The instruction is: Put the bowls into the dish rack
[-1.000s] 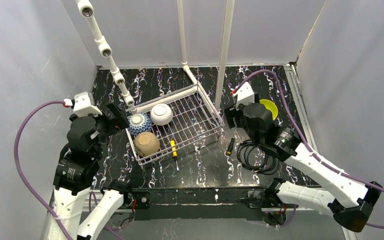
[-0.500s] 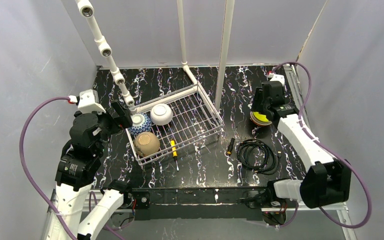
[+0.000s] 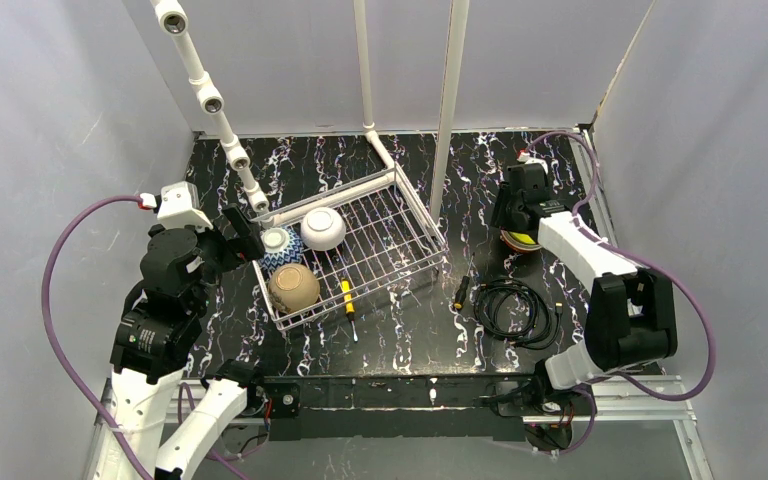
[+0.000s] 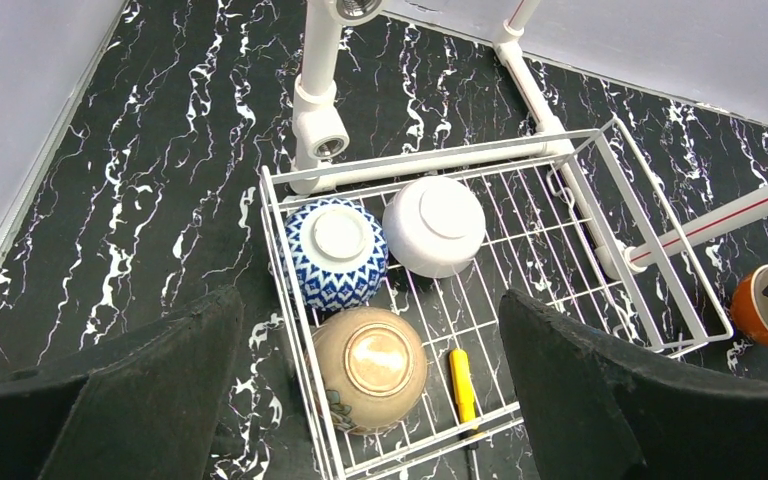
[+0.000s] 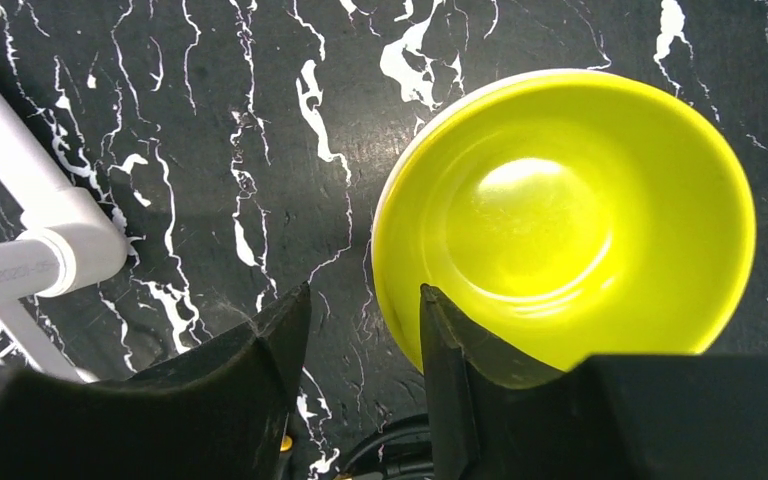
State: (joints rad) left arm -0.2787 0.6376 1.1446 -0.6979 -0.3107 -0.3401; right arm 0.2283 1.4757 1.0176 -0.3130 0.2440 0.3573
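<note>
The white wire dish rack (image 3: 396, 228) holds three upturned bowls at its left end: blue-white (image 3: 280, 246), white (image 3: 323, 228) and tan (image 3: 293, 288). The left wrist view shows them too: blue-white (image 4: 338, 252), white (image 4: 434, 225), tan (image 4: 369, 368). My left gripper (image 3: 245, 232) is open and empty above the rack's left edge. A yellow-green bowl (image 5: 560, 215) stands upright at the right, nested in an orange bowl (image 4: 755, 312). My right gripper (image 5: 365, 295) is open, with one finger (image 5: 455, 340) inside the bowl's left rim and the other outside.
A yellow screwdriver (image 3: 346, 297) lies in the rack by the tan bowl. A small tool (image 3: 460, 293) and a coiled black cable (image 3: 515, 305) lie right of the rack. White pipes (image 3: 215, 110) stand behind the rack. A white post (image 3: 448, 110) stands at its right.
My right arm swung from beside the rack to the far right and came down over the yellow-green bowl. The left arm barely moved.
</note>
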